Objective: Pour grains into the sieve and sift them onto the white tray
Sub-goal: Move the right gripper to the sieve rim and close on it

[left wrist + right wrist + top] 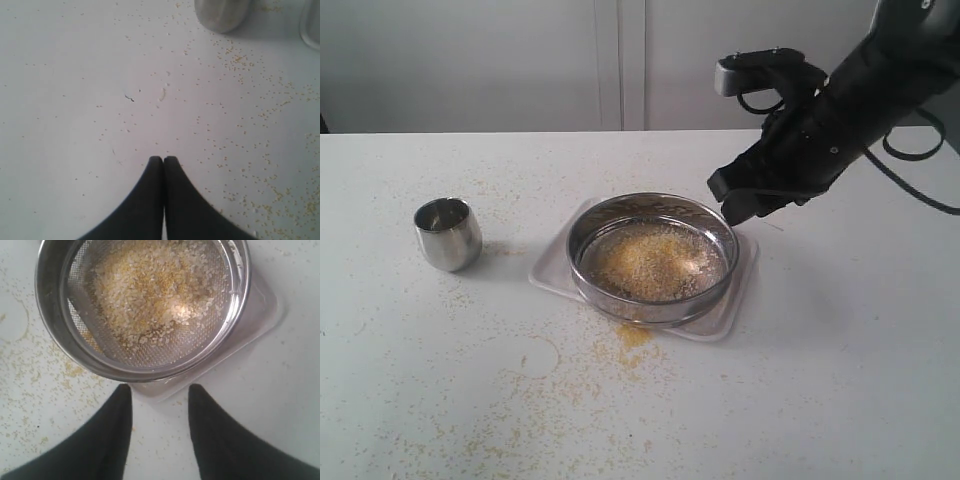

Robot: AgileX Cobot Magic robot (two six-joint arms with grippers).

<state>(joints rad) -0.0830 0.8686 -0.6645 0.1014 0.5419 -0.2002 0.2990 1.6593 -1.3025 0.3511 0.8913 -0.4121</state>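
The round steel sieve (652, 256) rests on the white tray (732, 305) at the table's middle, with a heap of yellow and off-white grains (650, 262) on its mesh. In the right wrist view the sieve (55, 335) and its grains (155, 290) lie just beyond my right gripper (160, 390), which is open and empty, a tray corner (260, 315) beside it. From outside, that right gripper (745, 205) hovers at the sieve's far right rim. My left gripper (163, 160) is shut on nothing above bare table. It does not show in the exterior view.
A small steel cup (448, 233) stands upright left of the tray; its base (222, 15) shows in the left wrist view. Spilled grains (632, 338) litter the table in front of the tray and around it.
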